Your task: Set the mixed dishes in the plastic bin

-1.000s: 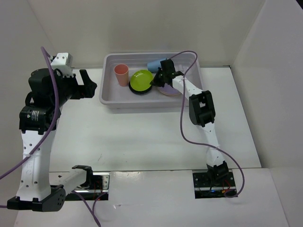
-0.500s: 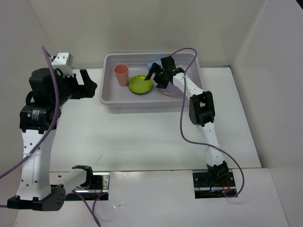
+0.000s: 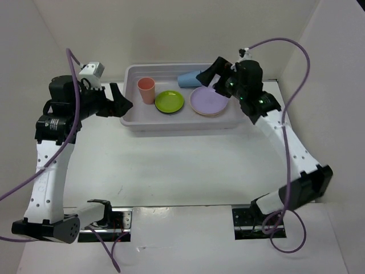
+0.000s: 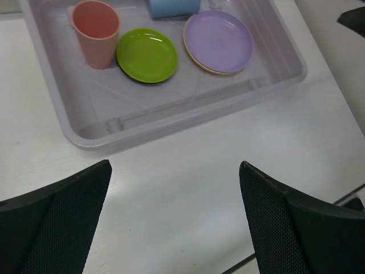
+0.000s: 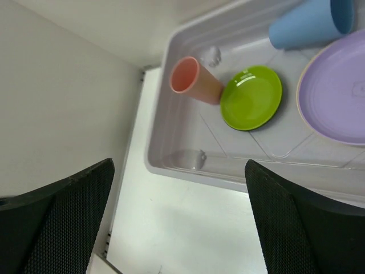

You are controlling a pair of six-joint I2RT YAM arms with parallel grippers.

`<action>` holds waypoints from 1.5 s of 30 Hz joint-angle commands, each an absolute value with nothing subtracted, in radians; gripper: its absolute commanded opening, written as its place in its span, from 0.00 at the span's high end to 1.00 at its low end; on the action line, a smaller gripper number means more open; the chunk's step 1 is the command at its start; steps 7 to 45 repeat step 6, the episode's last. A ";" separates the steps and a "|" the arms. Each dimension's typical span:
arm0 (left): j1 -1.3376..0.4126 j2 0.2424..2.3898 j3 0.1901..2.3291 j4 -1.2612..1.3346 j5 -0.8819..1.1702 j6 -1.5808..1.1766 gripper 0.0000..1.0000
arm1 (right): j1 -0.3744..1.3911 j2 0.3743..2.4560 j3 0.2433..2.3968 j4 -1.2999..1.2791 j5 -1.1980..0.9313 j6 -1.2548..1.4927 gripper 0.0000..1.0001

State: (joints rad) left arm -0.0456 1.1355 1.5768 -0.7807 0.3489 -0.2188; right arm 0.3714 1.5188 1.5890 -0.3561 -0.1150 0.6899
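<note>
The right gripper (image 5: 179, 165) has its fingers spread wide above the plastic bin (image 5: 153, 166). Inside the bin, the salmon-pink cup (image 5: 194, 83) stands just beside the lime green plate (image 5: 251, 98). The lavender plate (image 5: 336, 97) lies to the right, and the blue cup (image 5: 305, 25) lies on its side behind it.

White arms (image 3: 48, 171) with black joints and purple cables (image 3: 279, 39).

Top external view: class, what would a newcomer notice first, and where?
The plastic bin at the far side of the table holds bright colours: salmon-pink cup upright, lime green plate, lavender plate, blue cup on its side. Open left gripper and right gripper hang at its two ends.
</note>
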 commanded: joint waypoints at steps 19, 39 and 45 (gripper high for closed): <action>-0.083 1.164 1.513 -0.647 0.518 -0.295 0.01 | 0.390 1.200 1.344 -0.246 -0.020 0.683 0.00; -0.083 1.164 1.513 -0.647 0.518 -0.295 0.01 | 0.390 1.200 1.344 -0.246 -0.020 0.683 0.00; -0.083 1.164 1.513 -0.647 0.518 -0.295 0.01 | 0.390 1.200 1.344 -0.246 -0.020 0.683 0.00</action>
